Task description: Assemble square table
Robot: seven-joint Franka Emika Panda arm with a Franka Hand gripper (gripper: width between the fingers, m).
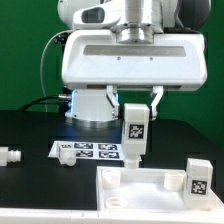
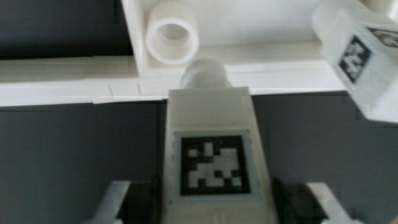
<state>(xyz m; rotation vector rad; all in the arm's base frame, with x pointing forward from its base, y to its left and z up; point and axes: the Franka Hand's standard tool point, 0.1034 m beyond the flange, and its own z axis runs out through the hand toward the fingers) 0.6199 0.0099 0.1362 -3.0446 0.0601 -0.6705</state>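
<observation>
Robot gripper holding a white table leg upright over the square tabletop.

On the exterior view's left, a small white part (image 1: 10, 157) lies alone on the black table (image 1: 35, 125). Beside it, towards the middle, is the flat marker board (image 1: 88, 150). In the middle, the gripper (image 1: 136, 110) hangs down from the arm with its jaws drawn in partway. They clamp the leg (image 1: 135, 132), tag facing outward, and in the wrist view a finger (image 2: 118, 200) shows on each side of it. The leg's lower end hangs in the air above the front part of the tabletop (image 1: 140, 188), close to a round corner socket (image 2: 173, 36). They do not touch. On the right, a second leg (image 1: 198, 175) stands upright at the tabletop's corner, well apart from the gripper.
</observation>
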